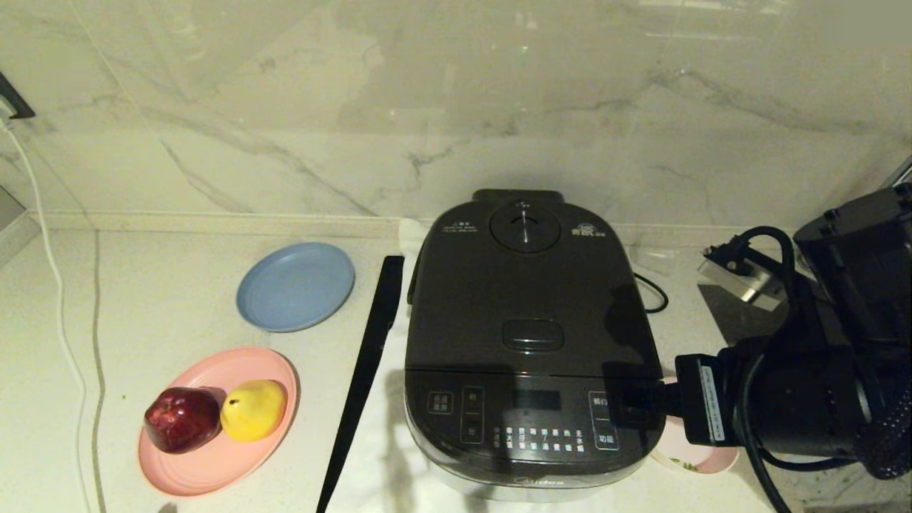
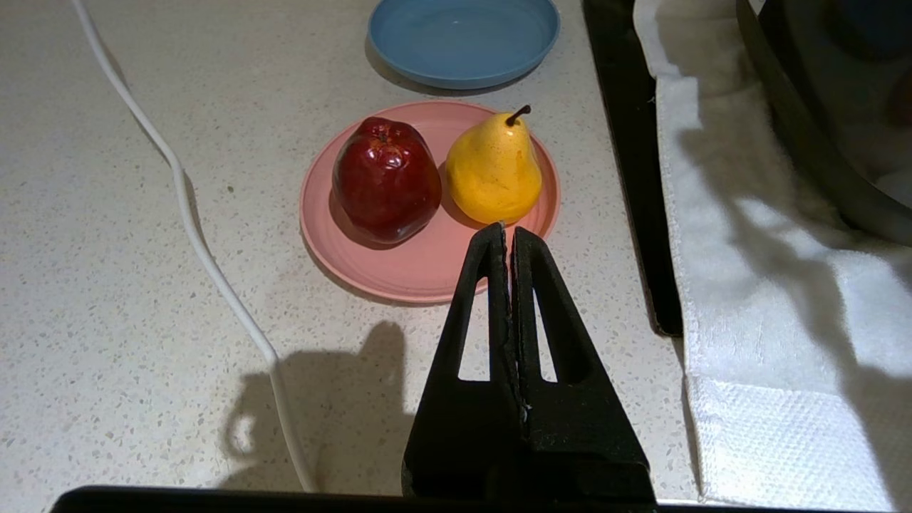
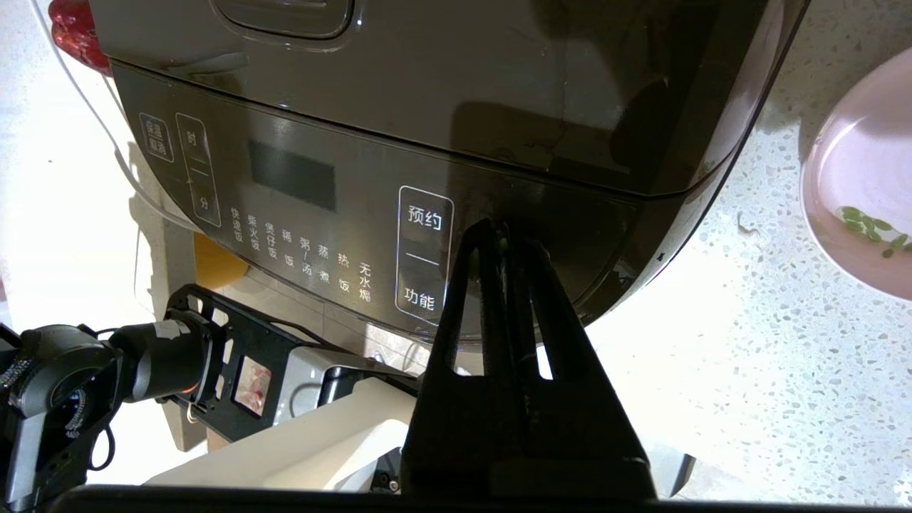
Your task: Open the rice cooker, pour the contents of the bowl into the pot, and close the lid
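On a pale speckled counter (image 1: 142, 285) backed by marble, a white cable (image 2: 192, 228) trails down the far left. The left gripper (image 2: 509, 235) hangs parked with its fingers (image 2: 484, 299) pressed together and holding nothing; just beyond their tips sits a pink plate (image 2: 420, 274) carrying a red apple (image 2: 385, 178) and a yellow pear (image 2: 493, 171), with a blue plate (image 2: 463, 39) farther off. To the right of those fingers a black strip (image 1: 367, 370) lies along the edge of a white cloth (image 2: 776, 313). On the cloth stands the rice cooker (image 1: 527, 342), its lid (image 1: 531, 299) down. The right gripper (image 3: 504, 239), fingers closed and empty, hovers at the cooker's front right corner, tips just by the button panel (image 3: 425, 256). Beside those fingers, on the side away from the cooker, rests the pink bowl (image 3: 866, 171), with a few green leaves printed inside.
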